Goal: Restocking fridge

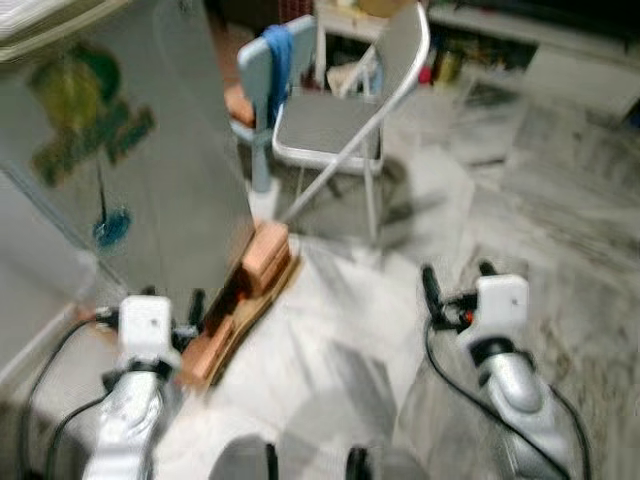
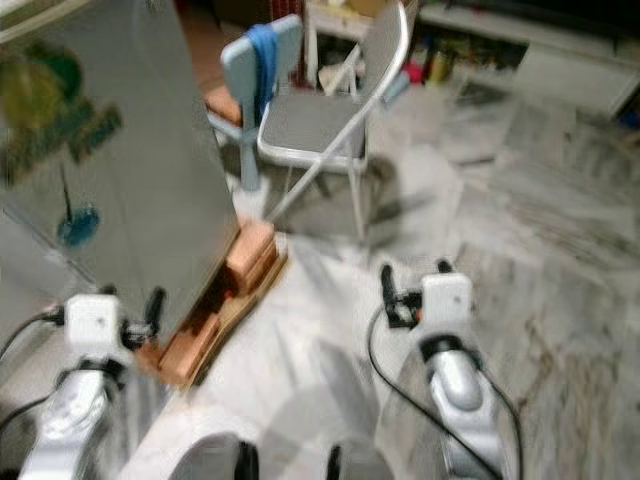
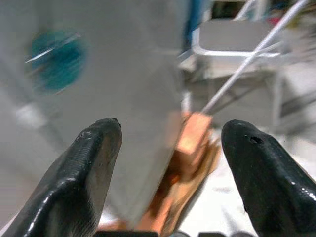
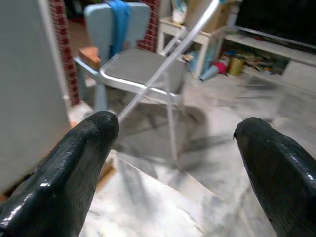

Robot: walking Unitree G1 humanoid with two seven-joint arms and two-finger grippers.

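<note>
The tall grey fridge (image 1: 150, 170) stands upright at the left on two stacks of orange bricks (image 1: 262, 258), one grey folding chair (image 1: 340, 125) beyond, both left tool (image 3: 168, 148) and right tool (image 4: 177, 143) released.

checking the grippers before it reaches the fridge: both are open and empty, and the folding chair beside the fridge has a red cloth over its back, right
Not quite: the cloth is blue, not red, and it hangs on the pale blue chair behind the folding chair, as the right wrist view shows. Left gripper and right gripper are open and empty beside the fridge.
</note>
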